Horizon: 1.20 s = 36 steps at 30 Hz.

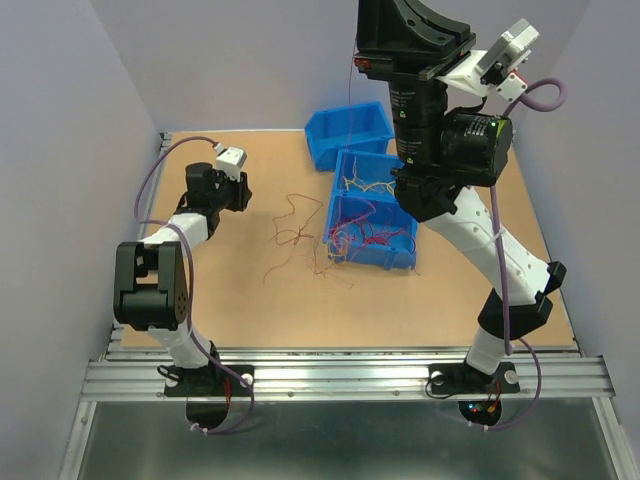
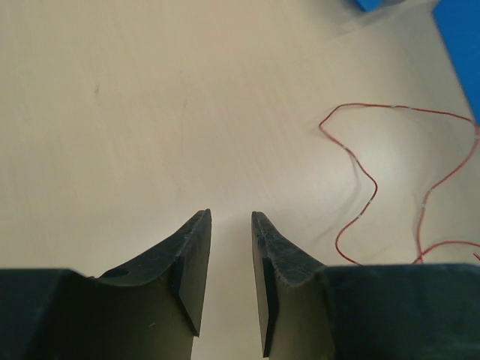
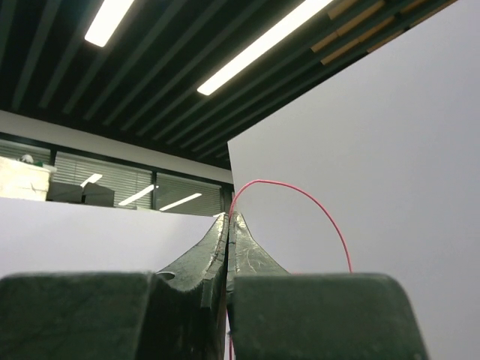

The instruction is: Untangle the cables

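Observation:
Thin red cables [image 1: 295, 238] lie loosely tangled on the wooden table, left of the bins. More red cables [image 1: 370, 238] fill the nearest blue bin, and pale yellow ones [image 1: 365, 185] the middle bin. My right gripper [image 3: 229, 217] is raised high above the bins in the top view [image 1: 362, 62]. It is shut on one red cable [image 3: 300, 191] that arcs over its fingertips and hangs down [image 1: 352, 95]. My left gripper [image 2: 231, 217] is open and empty, low over bare table in the top view [image 1: 228, 195]. A red cable [image 2: 367, 196] loops to its right.
Three blue bins stand in a row at the table's back middle: the nearest [image 1: 400, 262], the middle [image 1: 345, 170] and the farthest [image 1: 350, 130]. A blue bin edge [image 2: 461, 45] shows in the left wrist view. Grey walls enclose the table.

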{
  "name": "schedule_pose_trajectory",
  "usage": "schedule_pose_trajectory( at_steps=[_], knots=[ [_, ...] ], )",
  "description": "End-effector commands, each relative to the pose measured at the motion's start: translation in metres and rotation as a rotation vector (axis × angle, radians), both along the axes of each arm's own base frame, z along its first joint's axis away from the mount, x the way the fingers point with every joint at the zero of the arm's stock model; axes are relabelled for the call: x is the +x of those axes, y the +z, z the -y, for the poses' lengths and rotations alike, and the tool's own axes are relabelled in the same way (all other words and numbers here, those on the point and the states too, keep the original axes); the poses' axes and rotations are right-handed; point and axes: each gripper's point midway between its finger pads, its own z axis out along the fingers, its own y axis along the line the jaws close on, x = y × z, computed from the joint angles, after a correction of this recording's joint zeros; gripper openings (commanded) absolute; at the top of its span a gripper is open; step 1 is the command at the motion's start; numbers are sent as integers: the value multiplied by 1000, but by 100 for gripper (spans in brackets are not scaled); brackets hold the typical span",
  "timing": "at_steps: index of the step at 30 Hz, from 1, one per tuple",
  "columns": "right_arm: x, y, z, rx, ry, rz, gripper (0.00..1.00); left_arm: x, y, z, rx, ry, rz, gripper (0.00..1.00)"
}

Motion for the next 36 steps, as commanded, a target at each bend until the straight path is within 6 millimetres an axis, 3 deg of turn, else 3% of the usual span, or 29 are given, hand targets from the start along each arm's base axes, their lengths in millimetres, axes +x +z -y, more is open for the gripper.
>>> schedule_pose_trajectory(
  at_steps=[1,2,5,9,13,17,21,25,28,29,31,32,36],
  knots=[
    [-12,8,21,48,-13,9,1,-27,56,33,-119,-294,144,51],
    [-10,6,18,38,-13,5,1,-49,73,53,-170,-462,183,56],
    [-9,1,10,16,10,7,1,-84,89,76,-183,-654,254,70],
    [-8,-7,0,2,55,-1,1,-143,102,118,-140,-898,379,74],
    [-8,-15,-11,-11,109,-2,1,-181,109,142,-128,-1033,451,75],
    [-8,-21,-21,-26,147,2,1,-204,113,155,-147,-1117,471,78],
    [-10,-23,-24,-24,181,8,0,-195,111,169,-115,-1083,466,80],
    [-15,-24,-29,-34,218,32,0,-165,103,175,-96,-965,427,79],
    [-18,-24,-30,-35,235,36,0,-152,100,178,-104,-924,393,61],
    [-17,-25,-31,-35,235,34,0,-148,99,177,-99,-910,390,41],
    [-17,-24,-28,-29,229,34,1,-137,100,170,-64,-842,401,19],
    [-16,-24,-27,-27,218,32,1,-133,97,168,-48,-815,400,2],
    [-17,-21,-19,-18,195,28,1,-103,93,143,21,-620,391,0]
  ],
)
